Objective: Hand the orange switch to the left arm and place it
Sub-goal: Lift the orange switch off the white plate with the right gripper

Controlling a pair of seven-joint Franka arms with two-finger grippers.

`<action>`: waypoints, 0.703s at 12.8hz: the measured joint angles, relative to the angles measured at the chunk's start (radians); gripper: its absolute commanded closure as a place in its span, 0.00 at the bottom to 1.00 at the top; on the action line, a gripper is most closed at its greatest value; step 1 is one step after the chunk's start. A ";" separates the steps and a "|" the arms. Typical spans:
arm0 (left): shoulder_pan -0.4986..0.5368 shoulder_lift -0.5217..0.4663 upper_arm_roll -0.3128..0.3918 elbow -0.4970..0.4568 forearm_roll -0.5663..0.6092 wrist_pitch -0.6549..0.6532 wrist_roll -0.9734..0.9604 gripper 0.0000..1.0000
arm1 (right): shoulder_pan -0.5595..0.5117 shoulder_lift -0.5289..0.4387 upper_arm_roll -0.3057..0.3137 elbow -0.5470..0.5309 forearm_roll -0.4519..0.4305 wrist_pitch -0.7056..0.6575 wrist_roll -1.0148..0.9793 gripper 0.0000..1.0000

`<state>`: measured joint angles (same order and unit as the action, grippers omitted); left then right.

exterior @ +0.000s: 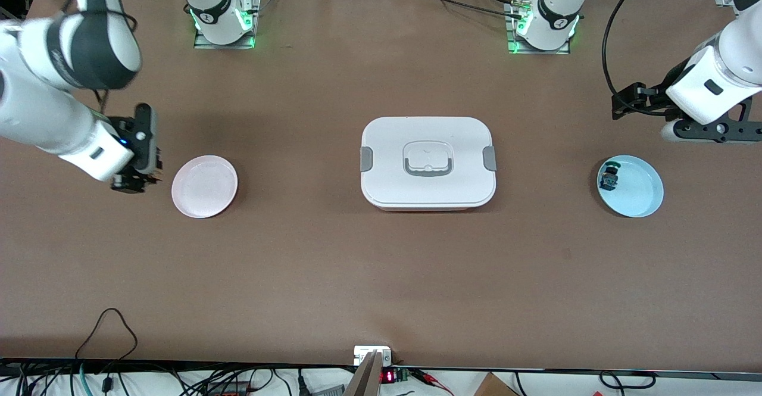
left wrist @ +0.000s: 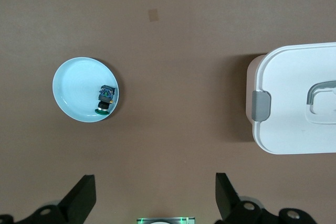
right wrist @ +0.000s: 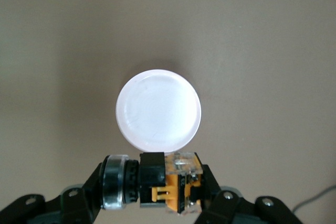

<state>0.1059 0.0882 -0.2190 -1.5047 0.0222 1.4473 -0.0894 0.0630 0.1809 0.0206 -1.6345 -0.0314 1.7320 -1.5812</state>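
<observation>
Brown worktop [exterior: 381, 277] is carrying the box [exterior: 428, 162] centrally; right gripper [right wrist: 152, 190], fingers pinching the orange switch [right wrist: 170, 187], is hovering beside the pink plate [exterior: 204, 186]; left gripper [left wrist: 155, 203], fingers spread, is waiting. A low crossing would risk a box strike.

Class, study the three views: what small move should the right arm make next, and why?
Probably carry the orange switch toward the box, staying above its lid. The right gripper is shut on it beside the pink plate, while the left gripper waits open near the blue plate, so a handover seems needed.
</observation>
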 measured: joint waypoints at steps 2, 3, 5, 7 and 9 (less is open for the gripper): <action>0.000 0.001 0.001 0.000 0.000 0.000 0.000 0.00 | -0.001 -0.006 -0.001 0.109 -0.013 -0.111 -0.001 1.00; 0.000 0.002 0.001 0.000 0.000 0.000 0.000 0.00 | -0.001 -0.006 -0.001 0.149 -0.021 -0.149 -0.001 1.00; 0.000 0.002 0.001 0.000 0.000 0.000 0.000 0.00 | -0.001 -0.005 0.000 0.176 -0.026 -0.190 -0.002 1.00; 0.000 0.002 0.001 0.000 0.000 0.000 0.000 0.00 | 0.000 0.002 0.000 0.176 -0.027 -0.194 -0.006 1.00; 0.000 0.003 0.001 0.001 0.000 0.001 0.000 0.00 | 0.000 0.009 0.000 0.176 -0.027 -0.196 -0.013 1.00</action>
<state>0.1057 0.0908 -0.2176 -1.5042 0.0222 1.4481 -0.0894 0.0627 0.1901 0.0209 -1.4583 -0.0585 1.5361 -1.5937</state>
